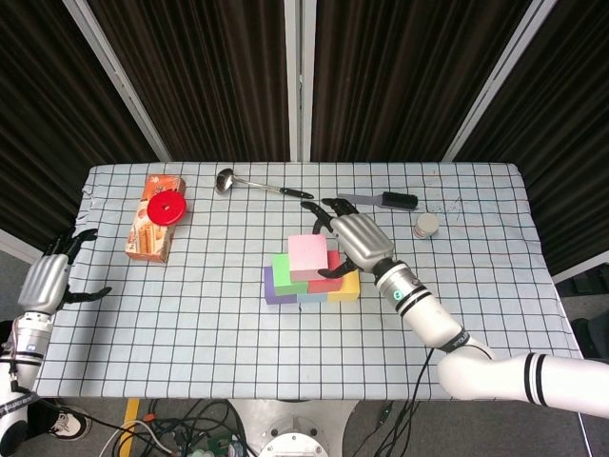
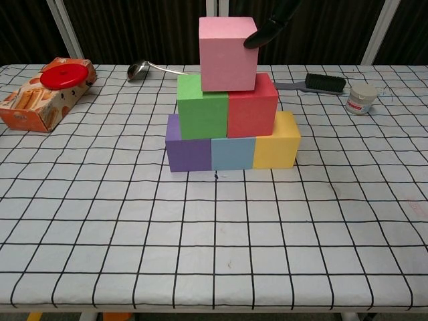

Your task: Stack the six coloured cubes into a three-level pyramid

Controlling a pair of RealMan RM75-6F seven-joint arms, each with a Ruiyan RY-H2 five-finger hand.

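Note:
The pink cube (image 1: 307,255) (image 2: 227,53) is held just above the green cube (image 1: 284,269) (image 2: 202,115) and the red cube (image 1: 325,283) (image 2: 253,114). Below them the purple (image 2: 188,152), light blue (image 2: 233,152) and yellow (image 2: 275,147) cubes form the bottom row. My right hand (image 1: 357,243) wraps the pink cube's right and far sides; one fingertip (image 2: 262,35) touches its upper right corner in the chest view. My left hand (image 1: 45,279) hangs with fingers apart and holds nothing, just off the table's left edge.
An orange cracker box with a red lid (image 1: 154,217) (image 2: 47,93) lies at the far left. A metal ladle (image 1: 249,181), a black brush (image 1: 385,199) (image 2: 321,83) and a small white jar (image 1: 427,225) (image 2: 362,98) lie along the back.

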